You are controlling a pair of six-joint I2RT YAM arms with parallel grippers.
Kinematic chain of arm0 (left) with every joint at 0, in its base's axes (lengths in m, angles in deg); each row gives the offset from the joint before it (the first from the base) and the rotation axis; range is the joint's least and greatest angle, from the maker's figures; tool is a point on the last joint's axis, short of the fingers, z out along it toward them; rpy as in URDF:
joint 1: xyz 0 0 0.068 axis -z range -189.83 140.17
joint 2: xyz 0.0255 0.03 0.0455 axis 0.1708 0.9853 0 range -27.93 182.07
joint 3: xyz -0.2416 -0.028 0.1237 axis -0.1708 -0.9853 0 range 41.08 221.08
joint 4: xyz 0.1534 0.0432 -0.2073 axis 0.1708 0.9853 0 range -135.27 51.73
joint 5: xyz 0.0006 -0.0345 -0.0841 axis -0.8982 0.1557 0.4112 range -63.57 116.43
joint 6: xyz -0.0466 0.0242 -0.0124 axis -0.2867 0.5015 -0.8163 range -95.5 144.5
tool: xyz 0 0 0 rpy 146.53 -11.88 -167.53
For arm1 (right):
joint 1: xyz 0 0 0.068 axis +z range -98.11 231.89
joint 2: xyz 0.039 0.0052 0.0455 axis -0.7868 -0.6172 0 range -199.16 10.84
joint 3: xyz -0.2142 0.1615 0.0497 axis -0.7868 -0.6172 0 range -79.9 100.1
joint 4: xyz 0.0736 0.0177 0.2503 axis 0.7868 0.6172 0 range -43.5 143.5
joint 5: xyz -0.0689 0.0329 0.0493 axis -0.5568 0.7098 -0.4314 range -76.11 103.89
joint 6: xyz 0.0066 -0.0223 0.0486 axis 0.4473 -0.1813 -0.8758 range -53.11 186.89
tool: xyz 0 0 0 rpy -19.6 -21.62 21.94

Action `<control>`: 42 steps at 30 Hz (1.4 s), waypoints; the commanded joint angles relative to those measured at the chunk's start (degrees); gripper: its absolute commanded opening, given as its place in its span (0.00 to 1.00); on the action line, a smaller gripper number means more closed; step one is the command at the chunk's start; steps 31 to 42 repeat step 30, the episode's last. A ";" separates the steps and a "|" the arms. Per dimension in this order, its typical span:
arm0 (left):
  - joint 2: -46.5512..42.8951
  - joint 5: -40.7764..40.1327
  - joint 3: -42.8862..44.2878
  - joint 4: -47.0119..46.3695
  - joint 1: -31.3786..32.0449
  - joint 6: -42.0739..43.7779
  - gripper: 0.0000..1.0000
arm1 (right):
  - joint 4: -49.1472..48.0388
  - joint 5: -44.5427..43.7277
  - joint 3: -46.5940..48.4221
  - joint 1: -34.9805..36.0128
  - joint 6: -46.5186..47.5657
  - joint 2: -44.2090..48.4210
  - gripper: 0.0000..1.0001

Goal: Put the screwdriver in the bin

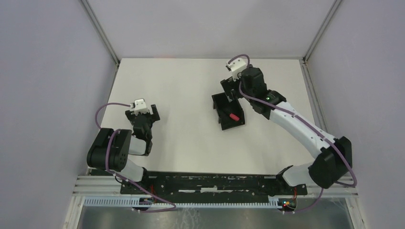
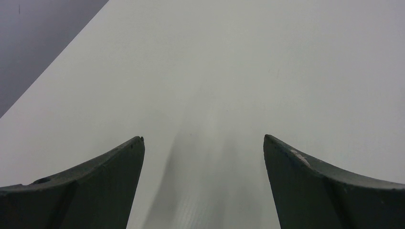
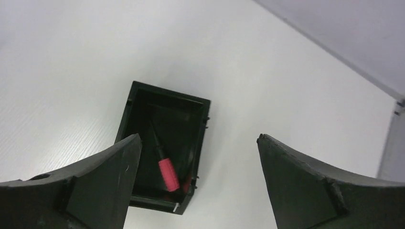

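- Table [image 1: 191,143]: L gripper [image 2: 204,139] spread, empty, well apart from bin.
- Bin [image 3: 168,95]: R gripper [image 3: 199,138] above it, spread, empty. Risk: low retract clips rim, tips bin.
- Screwdriver [image 3: 168,173]: lies inside bin; task looks done.

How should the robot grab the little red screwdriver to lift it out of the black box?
Probably the screwdriver by its red handle, coming straight down from above. It lies inside the bin, whose walls block the sides, and the handle is its thickest part.
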 commanded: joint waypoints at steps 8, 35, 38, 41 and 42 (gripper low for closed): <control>0.30 -0.41 0.77 -3.40 -0.18 -2.25 1.00 | -29.06 -21.29 -30.03 -3.29 -1.09 22.13 0.98; 0.21 -0.39 0.69 -3.40 -0.18 -2.23 1.00 | -44.51 -21.42 -62.24 -14.27 -11.76 30.88 0.98; 0.21 -0.39 0.69 -3.40 -0.18 -2.23 1.00 | -44.51 -21.42 -62.24 -14.27 -11.76 30.88 0.98; 0.21 -0.39 0.69 -3.40 -0.18 -2.23 1.00 | -44.51 -21.42 -62.24 -14.27 -11.76 30.88 0.98; 0.21 -0.39 0.69 -3.40 -0.18 -2.23 1.00 | -44.51 -21.42 -62.24 -14.27 -11.76 30.88 0.98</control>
